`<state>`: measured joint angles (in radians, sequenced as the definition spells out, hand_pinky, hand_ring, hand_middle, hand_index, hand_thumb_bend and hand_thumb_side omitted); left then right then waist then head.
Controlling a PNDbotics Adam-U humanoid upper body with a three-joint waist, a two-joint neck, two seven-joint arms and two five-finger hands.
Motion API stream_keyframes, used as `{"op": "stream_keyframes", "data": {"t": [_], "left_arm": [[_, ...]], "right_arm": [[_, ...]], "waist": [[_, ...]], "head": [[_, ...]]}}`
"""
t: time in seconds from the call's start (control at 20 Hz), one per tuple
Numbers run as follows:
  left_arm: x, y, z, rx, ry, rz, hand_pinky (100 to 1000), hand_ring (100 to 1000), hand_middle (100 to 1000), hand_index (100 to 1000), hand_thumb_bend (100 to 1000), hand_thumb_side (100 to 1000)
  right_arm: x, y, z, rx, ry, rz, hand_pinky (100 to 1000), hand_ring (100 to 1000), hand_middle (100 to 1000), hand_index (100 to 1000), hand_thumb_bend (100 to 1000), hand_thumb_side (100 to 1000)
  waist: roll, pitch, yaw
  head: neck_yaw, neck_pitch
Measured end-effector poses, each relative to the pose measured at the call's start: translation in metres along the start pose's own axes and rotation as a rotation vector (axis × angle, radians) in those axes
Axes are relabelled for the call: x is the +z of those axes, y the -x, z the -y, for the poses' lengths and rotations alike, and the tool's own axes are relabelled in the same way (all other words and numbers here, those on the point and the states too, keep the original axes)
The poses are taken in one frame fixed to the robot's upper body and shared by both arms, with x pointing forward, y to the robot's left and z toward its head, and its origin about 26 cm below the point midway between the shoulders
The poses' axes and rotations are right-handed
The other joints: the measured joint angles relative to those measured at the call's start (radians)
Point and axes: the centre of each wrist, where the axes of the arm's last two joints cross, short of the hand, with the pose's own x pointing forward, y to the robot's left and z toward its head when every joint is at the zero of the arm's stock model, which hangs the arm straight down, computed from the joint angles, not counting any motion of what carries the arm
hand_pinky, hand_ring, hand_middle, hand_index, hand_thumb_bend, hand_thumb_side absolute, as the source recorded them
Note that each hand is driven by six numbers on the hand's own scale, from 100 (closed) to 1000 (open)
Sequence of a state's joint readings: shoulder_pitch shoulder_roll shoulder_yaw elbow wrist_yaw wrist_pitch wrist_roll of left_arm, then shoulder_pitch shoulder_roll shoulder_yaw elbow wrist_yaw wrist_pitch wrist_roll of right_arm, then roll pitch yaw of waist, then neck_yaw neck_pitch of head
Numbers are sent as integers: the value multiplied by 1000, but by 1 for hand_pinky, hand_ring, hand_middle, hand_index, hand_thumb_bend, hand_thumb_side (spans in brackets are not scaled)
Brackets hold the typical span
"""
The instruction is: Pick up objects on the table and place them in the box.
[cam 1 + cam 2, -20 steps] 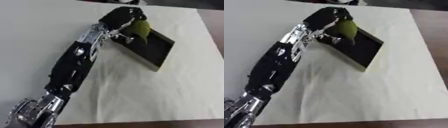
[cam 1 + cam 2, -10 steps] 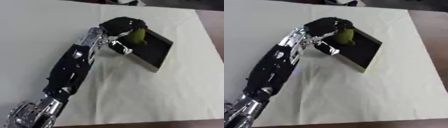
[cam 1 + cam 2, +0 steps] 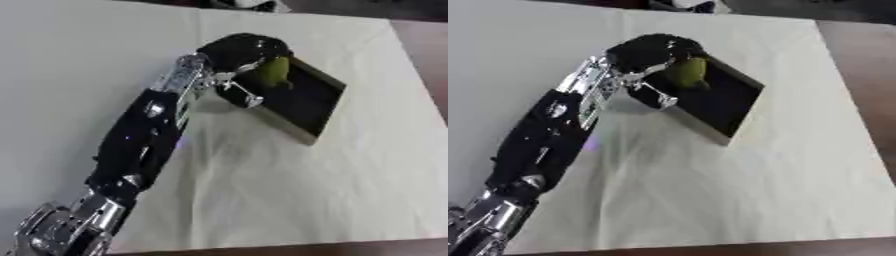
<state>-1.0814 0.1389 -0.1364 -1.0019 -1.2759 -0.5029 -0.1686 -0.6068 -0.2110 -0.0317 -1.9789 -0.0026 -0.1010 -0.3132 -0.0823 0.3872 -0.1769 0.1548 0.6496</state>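
Left hand (image 3: 238,54) reaches over the near-left corner of the box (image 3: 317,107), its fingers curled round a yellow-green object (image 3: 274,73), apparently a pear-like fruit. That object sits at the box's left end, just inside its rim, while the box lies askew on the cream tablecloth (image 3: 289,190).

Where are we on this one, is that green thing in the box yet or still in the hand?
Nearly there. The left hand is curled round the yellow-green object and holds it just over the near end of the dark box; it is not released yet. Whether anything already lies inside the box I cannot tell, as its floor is dark. No other objects show on the cream tablecloth. Left: let go and pull the arm clear.
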Motion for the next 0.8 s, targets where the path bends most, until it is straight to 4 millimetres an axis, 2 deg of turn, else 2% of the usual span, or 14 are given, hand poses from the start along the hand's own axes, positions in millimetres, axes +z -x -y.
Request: {"op": "stream_keyframes", "data": {"t": [0.15,0.25,0.45,0.65,0.75,0.8], "left_arm": [[3,4,-11,22,-80,-37,822,873,864,945,168,224],[6,5,-22,45,-163,-67,794,845,836,918,139,334],[10,3,-47,68,-330,-102,787,826,810,895,153,282],[20,-1,-68,52,-471,-81,789,823,805,891,171,262],[28,-1,-77,40,-535,-70,780,815,798,883,154,263],[33,-1,-81,37,-566,-70,769,805,791,875,112,276]], "right_arm": [[0,0,1,2,5,1,841,701,624,727,100,605],[-1,0,2,2,12,5,839,698,626,727,100,577],[-3,0,9,15,48,31,836,696,627,727,100,557],[-5,-1,20,63,73,51,836,696,627,727,100,555],[-6,-1,24,83,78,55,836,696,627,727,100,553],[-6,-1,26,93,78,55,835,696,627,727,100,551]], "waist": [[-1,0,0],[0,0,1],[7,-9,10],[26,-18,29],[32,-23,41],[35,-27,48]], "head": [[0,0],[0,0],[-8,4],[-28,16],[-41,20],[-48,24]]}}
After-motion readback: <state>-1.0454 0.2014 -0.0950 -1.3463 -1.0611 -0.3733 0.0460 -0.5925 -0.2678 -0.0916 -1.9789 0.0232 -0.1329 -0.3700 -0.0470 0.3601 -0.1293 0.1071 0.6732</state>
